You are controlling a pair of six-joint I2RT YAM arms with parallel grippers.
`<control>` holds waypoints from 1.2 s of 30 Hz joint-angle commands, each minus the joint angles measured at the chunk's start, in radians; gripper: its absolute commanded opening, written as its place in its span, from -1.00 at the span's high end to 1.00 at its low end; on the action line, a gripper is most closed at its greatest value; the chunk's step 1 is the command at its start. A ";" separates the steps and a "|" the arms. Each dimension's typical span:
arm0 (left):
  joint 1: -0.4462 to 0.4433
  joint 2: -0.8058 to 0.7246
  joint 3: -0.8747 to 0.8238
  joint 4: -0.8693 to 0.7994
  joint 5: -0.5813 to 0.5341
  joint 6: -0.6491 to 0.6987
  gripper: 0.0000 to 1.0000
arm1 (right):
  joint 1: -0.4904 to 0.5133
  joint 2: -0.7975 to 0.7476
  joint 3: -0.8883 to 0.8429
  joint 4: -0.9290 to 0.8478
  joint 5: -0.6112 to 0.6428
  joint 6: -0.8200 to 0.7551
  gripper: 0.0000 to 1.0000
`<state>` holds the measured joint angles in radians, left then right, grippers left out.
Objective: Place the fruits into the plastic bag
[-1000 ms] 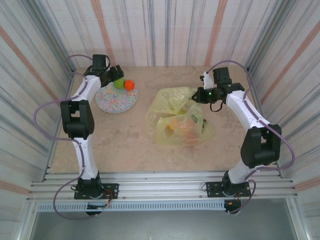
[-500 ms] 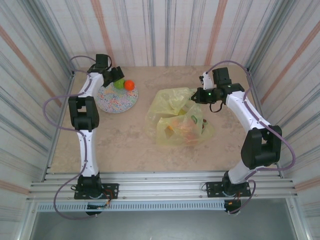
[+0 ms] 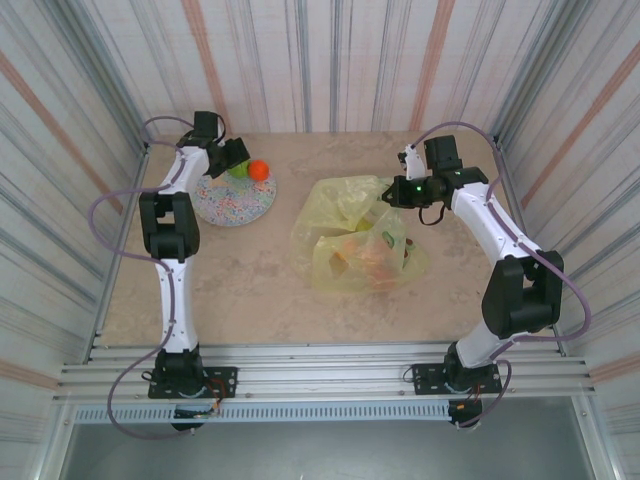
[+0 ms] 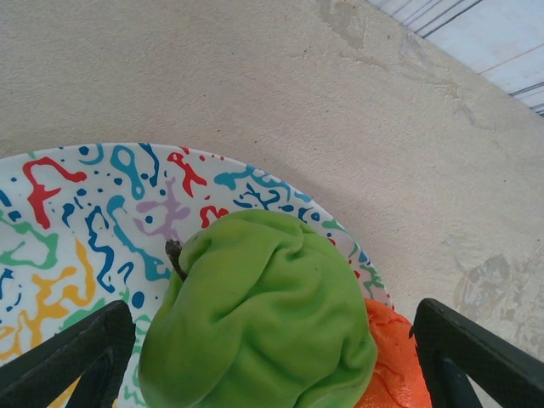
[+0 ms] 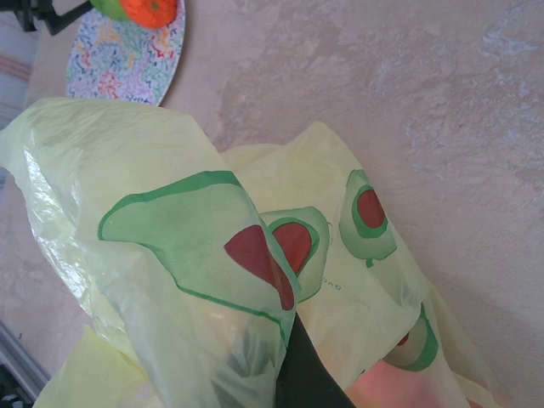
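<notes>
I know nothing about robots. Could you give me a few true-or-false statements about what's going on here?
1. The green fruit rests on the speckled plate. True.
2. The left arm's fingers are clamped shut on the green fruit. False: they stand open, one on either side of it.
3. The right arm's fingers are shut on the plastic bag. True.
4. The plastic bag is empty. False: coloured fruits show through its thin yellow film.
</notes>
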<state>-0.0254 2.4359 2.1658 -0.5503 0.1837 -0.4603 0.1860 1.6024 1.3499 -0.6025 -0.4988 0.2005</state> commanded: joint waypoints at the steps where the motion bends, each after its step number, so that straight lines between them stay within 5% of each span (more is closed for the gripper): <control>1: 0.008 0.020 0.016 -0.016 0.015 -0.009 -0.75 | 0.010 -0.023 -0.015 0.001 -0.010 0.004 1.00; 36: 0.008 0.028 -0.009 -0.067 -0.021 0.031 -0.61 | 0.020 -0.016 -0.018 0.004 -0.006 0.005 1.00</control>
<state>-0.0254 2.4378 2.1635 -0.5808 0.1814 -0.4480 0.1974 1.6024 1.3384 -0.5983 -0.4984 0.2005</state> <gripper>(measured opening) 0.808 0.049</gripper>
